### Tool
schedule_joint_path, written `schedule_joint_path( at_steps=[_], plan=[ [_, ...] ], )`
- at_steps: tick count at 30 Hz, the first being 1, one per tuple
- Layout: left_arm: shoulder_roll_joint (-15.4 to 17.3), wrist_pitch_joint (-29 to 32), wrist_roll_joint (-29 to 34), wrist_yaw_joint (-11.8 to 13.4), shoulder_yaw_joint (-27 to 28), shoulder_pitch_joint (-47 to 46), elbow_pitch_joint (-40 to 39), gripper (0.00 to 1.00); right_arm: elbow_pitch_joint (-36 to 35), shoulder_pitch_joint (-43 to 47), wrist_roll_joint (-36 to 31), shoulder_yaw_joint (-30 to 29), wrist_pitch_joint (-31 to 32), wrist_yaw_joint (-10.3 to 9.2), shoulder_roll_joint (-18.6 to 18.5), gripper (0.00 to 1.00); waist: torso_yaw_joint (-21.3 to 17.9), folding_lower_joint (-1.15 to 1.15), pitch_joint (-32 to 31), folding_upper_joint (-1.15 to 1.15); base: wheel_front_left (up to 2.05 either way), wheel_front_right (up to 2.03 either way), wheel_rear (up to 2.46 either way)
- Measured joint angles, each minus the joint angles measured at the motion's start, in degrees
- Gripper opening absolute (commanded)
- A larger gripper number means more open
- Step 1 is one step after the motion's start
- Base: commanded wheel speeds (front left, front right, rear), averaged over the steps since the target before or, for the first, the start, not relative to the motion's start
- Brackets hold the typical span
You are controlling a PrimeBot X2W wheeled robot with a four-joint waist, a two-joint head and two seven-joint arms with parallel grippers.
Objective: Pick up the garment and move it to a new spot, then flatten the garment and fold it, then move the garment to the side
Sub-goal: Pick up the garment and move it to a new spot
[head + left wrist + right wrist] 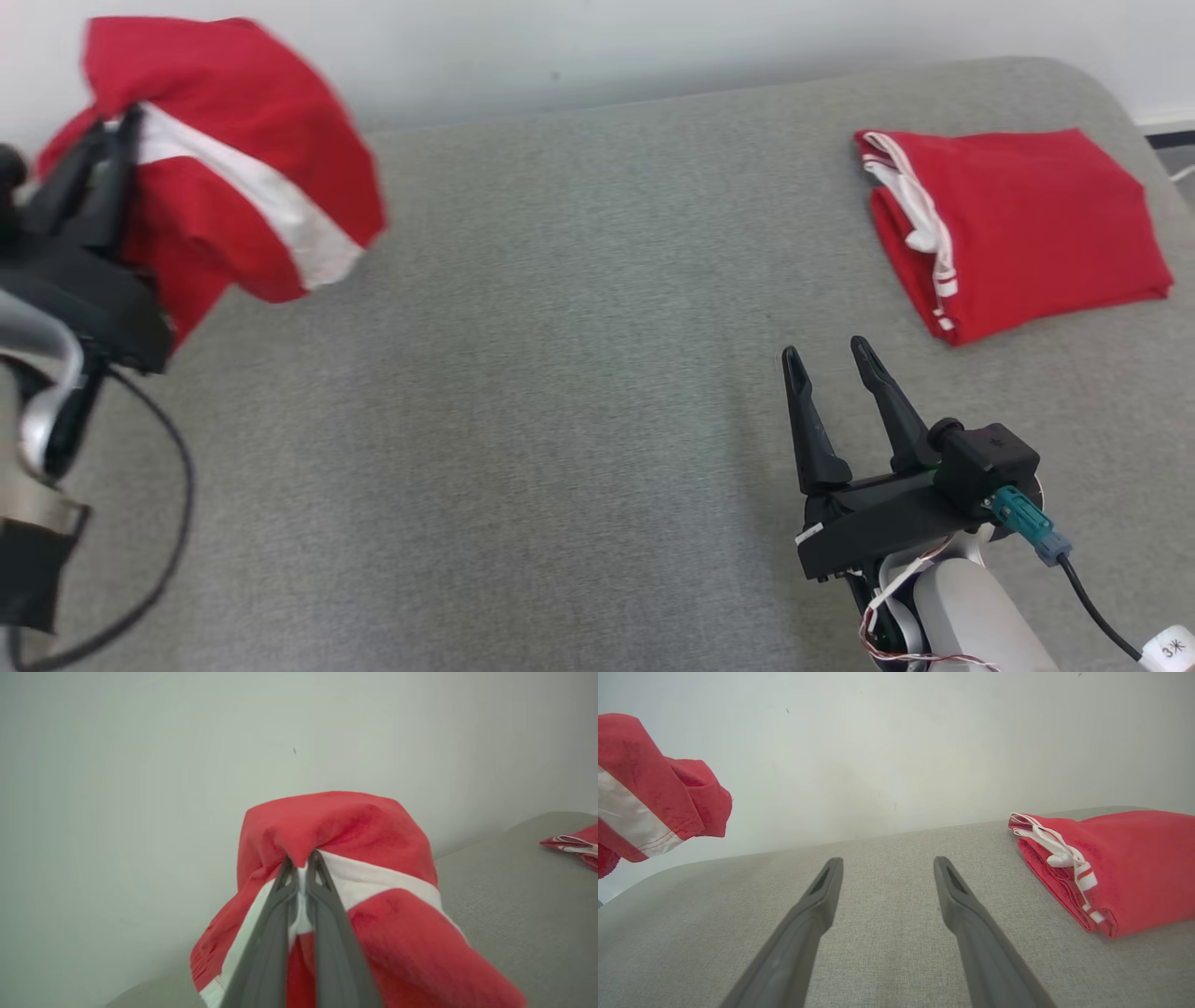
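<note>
Two red garments are in sight on or over a grey worktop [560, 373], which is covered in finely woven cloth, has rounded far corners, and runs back to a plain pale wall [896, 742]. One, the garment [233, 121], hangs bunched in the air at the far left, above the worktop, with a broad white band crossing its red cloth. The left gripper [302, 858] is clenched on a fold of it, its two dark fingers pressed together with cloth pinched at their tips. The other, a folded red garment [1027, 215] with white-and-red striped trim along its left edge, lies flat on the worktop at the far right, near the corner. The right gripper [824, 347] is at the near right over the grey surface, pointing toward the wall, fingers spread and grasping nothing, well apart from both garments
</note>
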Motion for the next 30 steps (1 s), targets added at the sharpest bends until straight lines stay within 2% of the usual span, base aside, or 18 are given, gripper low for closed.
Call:
schedule_joint_path(
  at_steps=[7,14,23,30],
  plan=[
    [-3.59,3.83,-0.31,0.82,-3.88,2.72,-9.92,0.0,-0.19,0.44,0.07,-0.83,0.0,0.0,0.53,1.0,-2.83,0.0,-0.39,0.0,0.0,0.0,0.0],
    [-8.38,4.1,-0.76,2.35,-7.77,6.02,-14.21,0.0,-0.73,0.79,-0.04,-1.48,0.0,0.0,0.79,1.0,-4.32,0.0,0.15,0.0,0.0,0.0,0.0],
    [-15.02,0.18,-1.11,4.94,-12.55,12.13,-12.71,0.0,-0.7,0.83,-0.35,-1.67,0.0,0.0,0.75,1.0,-4.43,0.0,0.37,0.01,0.0,0.0,0.0],
    [-17.01,-3.94,-1.96,5.31,-14.72,16.92,-6.64,0.0,-0.56,0.87,-0.53,-1.76,0.0,0.0,0.53,1.0,-4.02,0.0,0.37,0.01,0.0,0.0,0.0]
  ],
)
